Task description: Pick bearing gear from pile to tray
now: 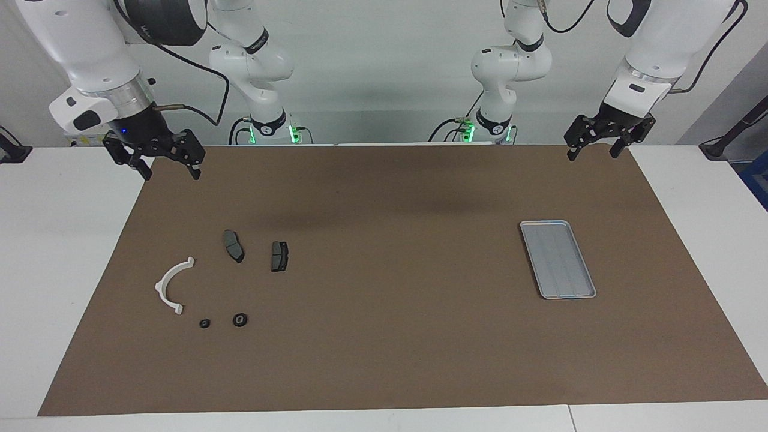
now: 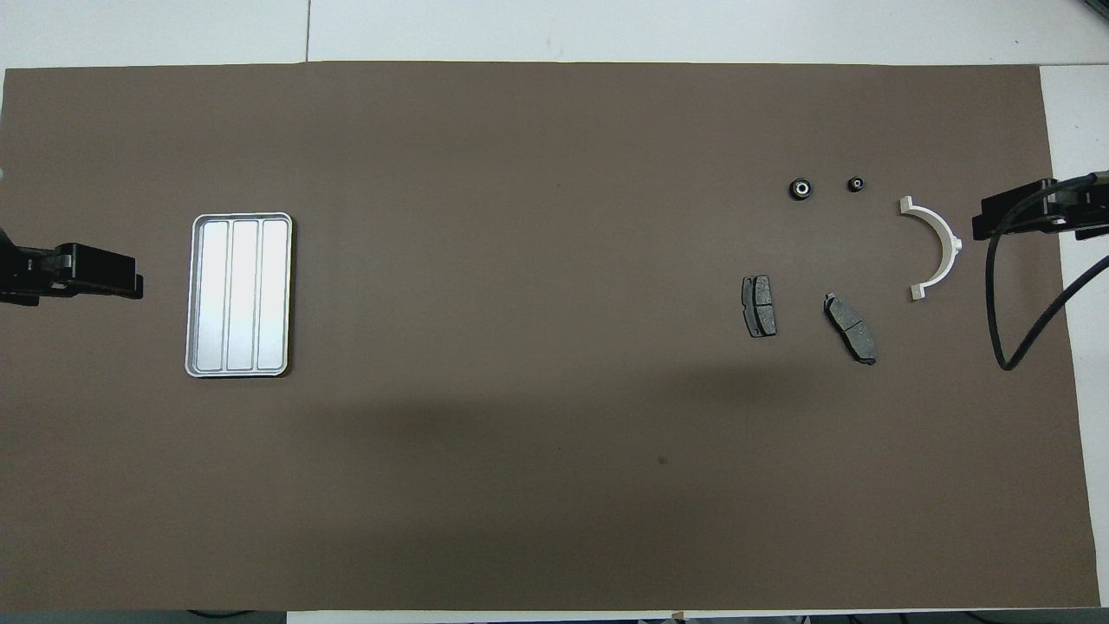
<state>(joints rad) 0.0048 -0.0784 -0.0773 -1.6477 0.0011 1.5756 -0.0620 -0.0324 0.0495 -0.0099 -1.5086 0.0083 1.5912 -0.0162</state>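
Note:
The pile lies on the brown mat toward the right arm's end. It holds a white curved arc (image 1: 174, 285), two dark grey pads (image 1: 233, 246) (image 1: 279, 256) and two small black round pieces (image 1: 240, 320) (image 1: 204, 323). The round pieces lie farthest from the robots; the bigger one (image 2: 800, 188) has a light centre. The silver tray (image 1: 557, 259) lies flat and empty toward the left arm's end, also in the overhead view (image 2: 239, 295). My right gripper (image 1: 170, 173) hangs open and empty over the mat's edge beside the pile. My left gripper (image 1: 591, 155) hangs open and empty over the mat's edge, apart from the tray.
The brown mat (image 1: 390, 300) covers most of the white table (image 1: 48, 270). A black cable (image 2: 1005, 295) hangs from the right arm beside the arc in the overhead view. Both arm bases stand at the robots' edge of the table.

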